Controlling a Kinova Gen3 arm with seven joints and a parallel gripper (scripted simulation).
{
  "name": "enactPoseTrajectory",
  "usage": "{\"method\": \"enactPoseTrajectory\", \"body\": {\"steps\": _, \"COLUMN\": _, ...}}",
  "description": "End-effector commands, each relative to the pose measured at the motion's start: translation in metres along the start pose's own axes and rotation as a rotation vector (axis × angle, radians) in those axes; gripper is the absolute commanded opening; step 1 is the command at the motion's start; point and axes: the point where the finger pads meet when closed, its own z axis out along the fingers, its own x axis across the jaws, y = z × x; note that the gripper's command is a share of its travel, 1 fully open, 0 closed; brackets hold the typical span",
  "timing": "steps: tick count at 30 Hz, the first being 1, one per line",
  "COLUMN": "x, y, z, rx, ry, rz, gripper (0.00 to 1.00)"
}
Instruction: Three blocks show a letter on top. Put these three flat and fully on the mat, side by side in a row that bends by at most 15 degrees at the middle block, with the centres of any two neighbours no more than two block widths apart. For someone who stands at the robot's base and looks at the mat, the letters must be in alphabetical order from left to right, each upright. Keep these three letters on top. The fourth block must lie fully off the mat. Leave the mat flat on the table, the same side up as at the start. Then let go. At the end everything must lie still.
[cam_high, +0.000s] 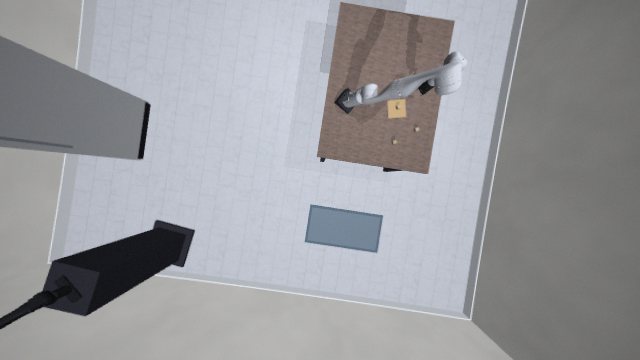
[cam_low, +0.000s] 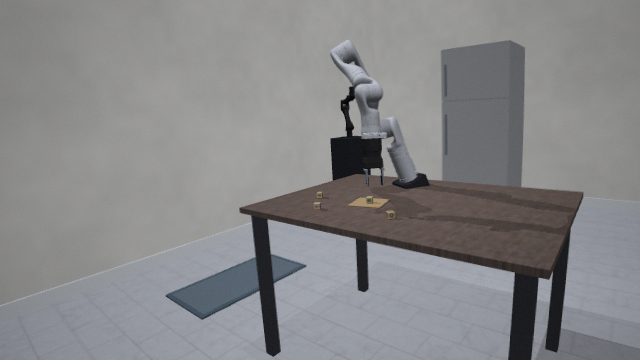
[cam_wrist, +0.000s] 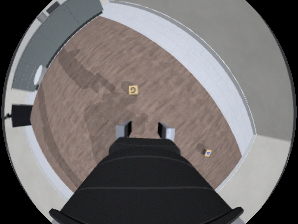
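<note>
Four small letter blocks on the counter (cam_high: 370, 140) (cam_low: 450, 240) (cam_wrist: 175, 107); one is on the mat, three are off it.

Surface: brown wood grain, with my arm's shadows across it. My black base plate (cam_high: 342, 103) (cam_low: 425, 181) sits by the rear edge. Pale tiled floor (cam_high: 225, 175) (cam_low: 400, 300) below; plain grey walls (cam_high: 575, 150) (cam_low: 125, 100) around. A blue-grey rug (cam_high: 344, 228) (cam_low: 235, 286) lies on the floor, beyond the counter's right edge. Behind the rear edge, well apart from the counter: a grey fridge (cam_high: 75, 115) (cam_low: 475, 115) and a black pedestal (cam_high: 125, 265) (cam_low: 345, 155) bearing a small dark arm (cam_low: 346, 110).

Mat: the tan mat (cam_high: 391, 114) (cam_low: 356, 202) lies flat, inside the edges. It carries a green-marked block (cam_high: 398, 106) (cam_low: 369, 200); letter too small to read.

Off the mat: the blue-marked block (cam_high: 417, 129) (cam_low: 317, 205) (cam_wrist: 208, 152) lies towards the front right corner. Near it, closer to the right edge, is the outer block (cam_high: 394, 142) (cam_low: 320, 195). The dark-marked block (cam_low: 390, 215) (cam_wrist: 133, 90) lies between mat and front edge; my arm hides it from above. No row is formed.

Pincer: my pincer (cam_high: 425, 88) (cam_low: 375, 185) (cam_wrist: 144, 127) hangs above the counter, fingers wide apart, nothing between them.
</note>
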Motion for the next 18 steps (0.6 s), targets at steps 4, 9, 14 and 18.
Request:
{"method": "enactPoseTrajectory", "body": {"steps": 4, "x": 0.006, "y": 0.013, "z": 0.000, "rx": 0.015, "ry": 0.002, "rz": -0.161, "gripper": 1.00}}
{"method": "enactPoseTrajectory", "body": {"steps": 9, "x": 0.007, "y": 0.029, "z": 0.002, "rx": 0.013, "ry": 0.005, "rz": -0.324, "gripper": 1.00}}
{"method": "enactPoseTrajectory", "body": {"steps": 14, "x": 0.007, "y": 0.045, "z": 0.005, "rx": 0.010, "ry": 0.009, "rz": -0.480, "gripper": 1.00}}
{"method": "enactPoseTrajectory", "body": {"steps": 18, "x": 0.006, "y": 0.055, "z": 0.008, "rx": -0.004, "ry": 0.005, "rz": -0.541, "gripper": 1.00}}
